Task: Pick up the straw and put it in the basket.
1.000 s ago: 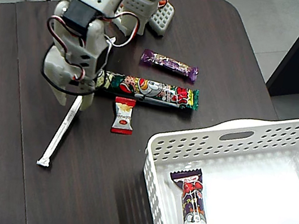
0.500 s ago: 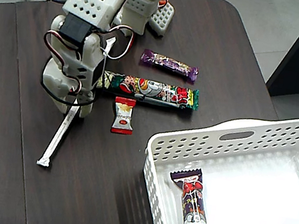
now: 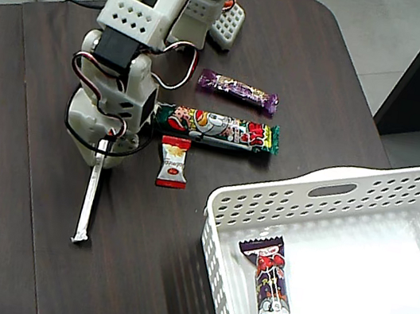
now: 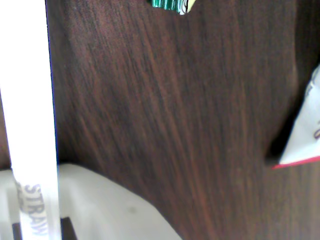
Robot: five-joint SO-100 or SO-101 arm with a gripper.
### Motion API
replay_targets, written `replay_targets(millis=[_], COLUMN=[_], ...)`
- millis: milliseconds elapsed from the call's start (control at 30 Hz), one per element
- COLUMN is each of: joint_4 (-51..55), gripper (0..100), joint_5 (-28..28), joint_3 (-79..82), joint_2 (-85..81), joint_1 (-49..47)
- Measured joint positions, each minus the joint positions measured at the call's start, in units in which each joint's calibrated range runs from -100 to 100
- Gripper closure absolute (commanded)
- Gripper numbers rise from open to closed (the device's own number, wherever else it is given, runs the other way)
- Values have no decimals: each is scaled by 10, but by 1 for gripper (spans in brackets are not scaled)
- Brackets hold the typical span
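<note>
The straw (image 3: 91, 193), a long thin white paper-wrapped stick, lies near-vertical on the dark wooden table at the left of the fixed view. Its lower end rests on the table. Its upper end sits in my gripper (image 3: 105, 147), which points down and looks shut on it. In the wrist view the straw (image 4: 30, 100) runs up the left edge, lying across a white finger (image 4: 100, 210); the word STRAW shows on it. The white perforated basket (image 3: 335, 182) stands at the lower right, well apart from the gripper.
A long green-and-red candy bar (image 3: 215, 128), a purple candy (image 3: 237, 90) and a small red-and-white candy (image 3: 173, 162) lie just right of the gripper. A purple candy bar (image 3: 275, 297) lies in the basket. The table's right edge runs past the basket.
</note>
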Motion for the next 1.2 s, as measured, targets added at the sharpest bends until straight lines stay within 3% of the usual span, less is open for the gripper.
replay_targets(millis=[433,767,1200], joint_4=[91,94,103], gripper=[99,99,99], joint_5=[0,-5,-200], joint_3=[5,5,5], joint_2=[-138,-226,-356], joint_1=[-24,-94,-205])
